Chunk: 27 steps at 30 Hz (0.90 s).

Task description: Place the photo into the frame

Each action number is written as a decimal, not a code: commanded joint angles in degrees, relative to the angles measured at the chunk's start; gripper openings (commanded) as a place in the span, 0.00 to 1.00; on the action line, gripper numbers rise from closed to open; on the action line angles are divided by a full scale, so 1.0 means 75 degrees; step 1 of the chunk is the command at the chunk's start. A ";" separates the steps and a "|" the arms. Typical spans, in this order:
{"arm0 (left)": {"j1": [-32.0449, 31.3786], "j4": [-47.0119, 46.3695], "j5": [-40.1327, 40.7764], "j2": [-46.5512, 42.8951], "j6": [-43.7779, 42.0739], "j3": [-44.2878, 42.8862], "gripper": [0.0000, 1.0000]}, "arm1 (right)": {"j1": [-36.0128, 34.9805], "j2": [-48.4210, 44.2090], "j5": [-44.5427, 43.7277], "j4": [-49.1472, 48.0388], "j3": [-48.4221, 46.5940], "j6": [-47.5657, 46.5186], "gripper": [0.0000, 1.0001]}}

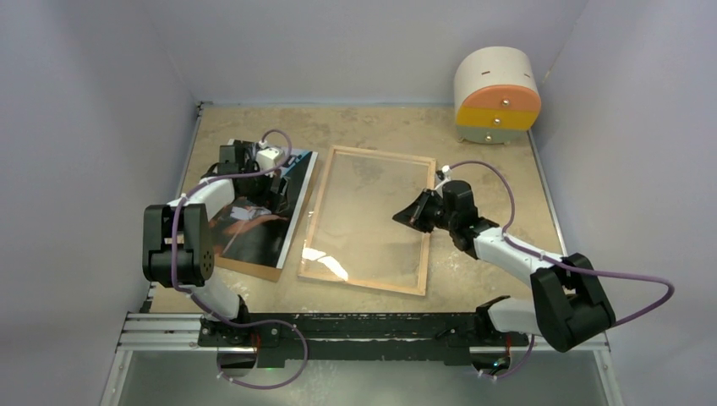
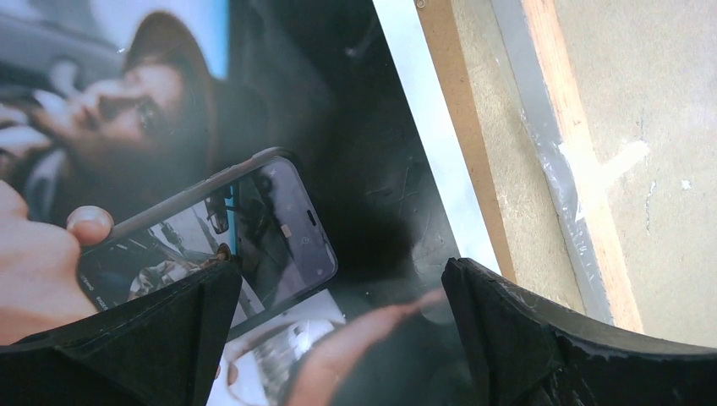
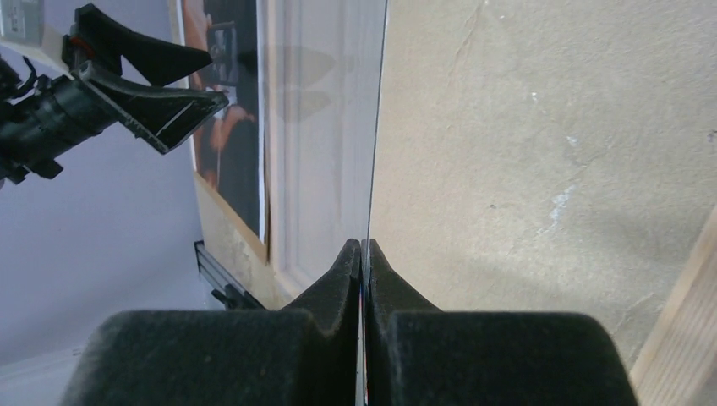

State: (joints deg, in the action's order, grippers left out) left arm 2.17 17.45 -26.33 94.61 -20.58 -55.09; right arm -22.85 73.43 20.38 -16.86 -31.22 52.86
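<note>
The photo (image 1: 254,222), a dark glossy print with a white border, lies at the left of the table on a brown hardboard sheet (image 1: 258,269). My left gripper (image 1: 272,196) hovers open just above the photo (image 2: 169,110), with nothing between its fingers (image 2: 507,321). The frame (image 1: 362,282) lies in the middle with its wood-coloured rear face up. My right gripper (image 1: 397,217) reaches in over the frame's right side and is shut on the edge of the thin clear glass pane (image 3: 376,127), seen edge-on rising from the jaws of that gripper (image 3: 362,245).
A round white drawer unit (image 1: 497,95) with orange and yellow fronts stands at the back right. Walls close the table in on the left, back and right. The hardboard edge (image 2: 469,127) and the frame's wooden bar (image 2: 583,169) run just right of the photo.
</note>
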 commanded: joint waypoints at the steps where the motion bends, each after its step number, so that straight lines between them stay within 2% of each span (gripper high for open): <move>1: -0.0096 -0.0250 -0.0164 -0.0096 -0.0096 0.0002 1.00 | 0.0018 -0.0197 -0.0616 -0.0117 0.0134 -0.0094 0.00; 27: -0.0624 -0.0333 0.0040 -0.0070 -0.0188 0.0200 1.00 | 0.0187 -0.0323 -0.1054 -0.0490 0.0668 0.0278 0.00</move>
State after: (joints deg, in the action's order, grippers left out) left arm -1.72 16.69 -25.93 94.61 -20.62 -54.46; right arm -21.67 71.92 14.37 -17.91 -27.27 54.08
